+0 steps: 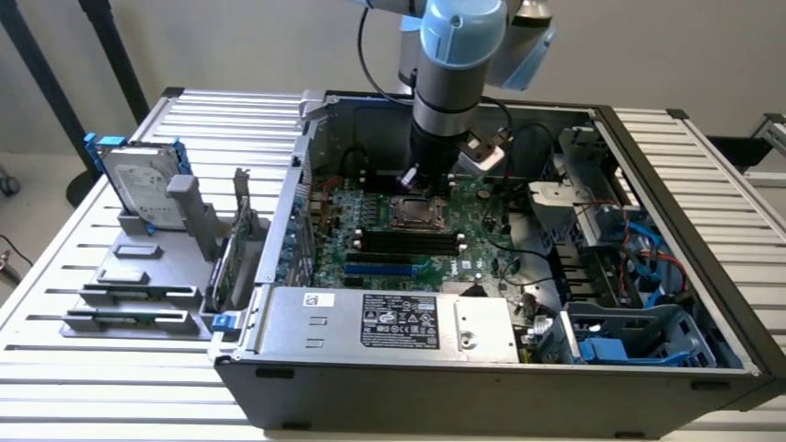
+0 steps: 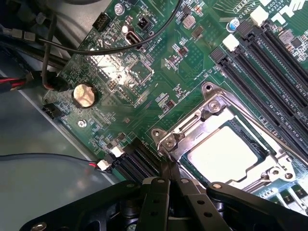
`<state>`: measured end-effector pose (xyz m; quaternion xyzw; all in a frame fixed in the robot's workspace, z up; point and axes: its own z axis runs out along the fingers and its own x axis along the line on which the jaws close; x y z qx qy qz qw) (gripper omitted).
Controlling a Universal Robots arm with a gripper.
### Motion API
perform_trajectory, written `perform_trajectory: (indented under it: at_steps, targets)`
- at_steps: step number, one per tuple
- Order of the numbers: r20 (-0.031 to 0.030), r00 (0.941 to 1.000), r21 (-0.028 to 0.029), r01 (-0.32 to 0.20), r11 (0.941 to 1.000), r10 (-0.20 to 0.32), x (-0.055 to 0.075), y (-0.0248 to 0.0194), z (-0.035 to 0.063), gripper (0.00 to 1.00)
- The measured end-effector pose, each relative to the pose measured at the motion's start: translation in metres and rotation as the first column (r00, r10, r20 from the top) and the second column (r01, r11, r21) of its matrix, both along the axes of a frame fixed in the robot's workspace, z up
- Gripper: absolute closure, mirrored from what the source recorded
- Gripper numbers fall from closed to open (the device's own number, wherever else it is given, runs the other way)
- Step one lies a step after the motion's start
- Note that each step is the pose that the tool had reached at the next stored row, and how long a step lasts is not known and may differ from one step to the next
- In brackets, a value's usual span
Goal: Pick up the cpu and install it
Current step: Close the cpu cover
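gripper [image 2: 168, 169]: fingers pinched shut, nothing between them, tips just beside the socket frame [image 2: 192, 126] corner
cpu [image 2: 222, 155]: lying in the socket, silver top up
risk: tips could scrape frame or nudge chip askew; bent pins if it's misseated

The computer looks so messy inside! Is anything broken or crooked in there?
Nothing looks broken. The cpu lies flat and square in its socket on the green motherboard, with the metal frame around it. The tool, shut, sits just beside the socket's corner. The cables look loose but normal.
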<state>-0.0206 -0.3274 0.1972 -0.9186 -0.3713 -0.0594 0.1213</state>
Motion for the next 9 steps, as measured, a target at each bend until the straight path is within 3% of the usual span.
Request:
perform_trajectory:
  at_steps: [5,9]
  targets:
    - [-0.0008,1.0,0.0012,0.0,1.0,0.0,0.0007,-0.0009,0.0,0.89]
    - [-0.0009,1.0,0.0117,0.0,0.9999,0.0,0.0009,-0.0013,-0.0001,0.89]
